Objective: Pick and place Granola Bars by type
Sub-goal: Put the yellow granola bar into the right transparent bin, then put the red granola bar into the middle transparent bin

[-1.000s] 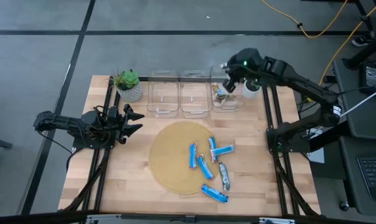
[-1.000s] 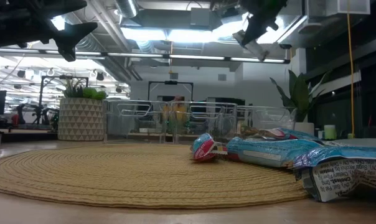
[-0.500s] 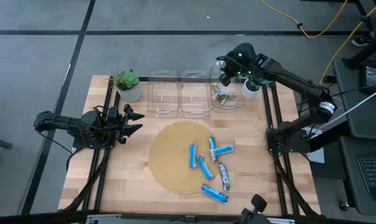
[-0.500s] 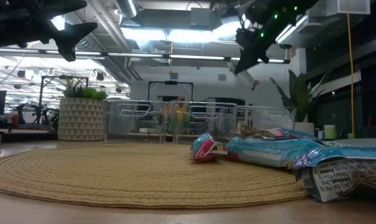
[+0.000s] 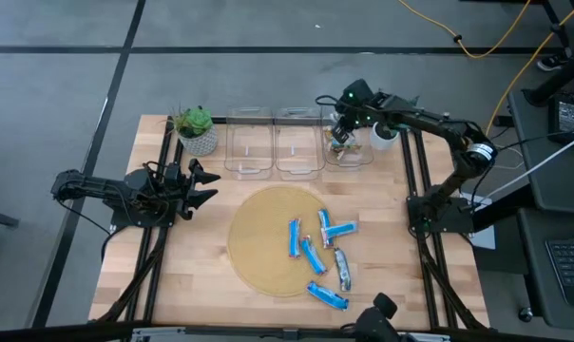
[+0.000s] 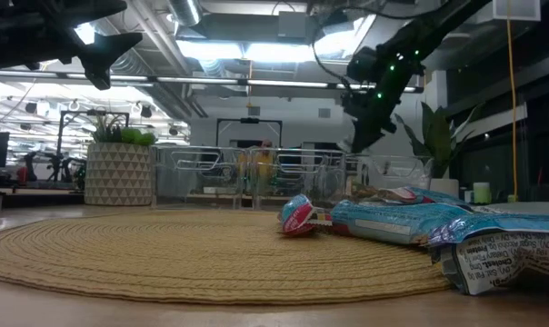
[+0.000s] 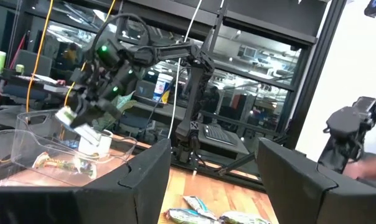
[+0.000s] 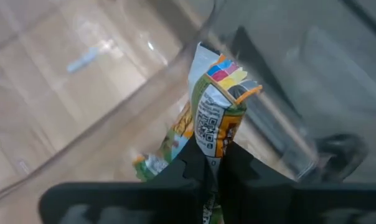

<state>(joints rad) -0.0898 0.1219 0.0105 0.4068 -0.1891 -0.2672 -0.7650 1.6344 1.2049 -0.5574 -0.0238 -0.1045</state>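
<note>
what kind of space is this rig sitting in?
Looks like a robotics lab or workshop, not a home. The wooden table stands on a grey floor with cables trailing across it, the low view shows bare ceiling ducts and strip lights, and the left wrist view shows metal frames and workbenches behind.

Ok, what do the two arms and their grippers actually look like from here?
Both are dark, near-black jointed arms of slim links. The left gripper ends in two pointed black fingers; up close, its fingers are tapered, angled, matte wedges. The right gripper sits below a rounded wrist housing with small glowing green lights, and thin black cables loop along that arm.
</note>
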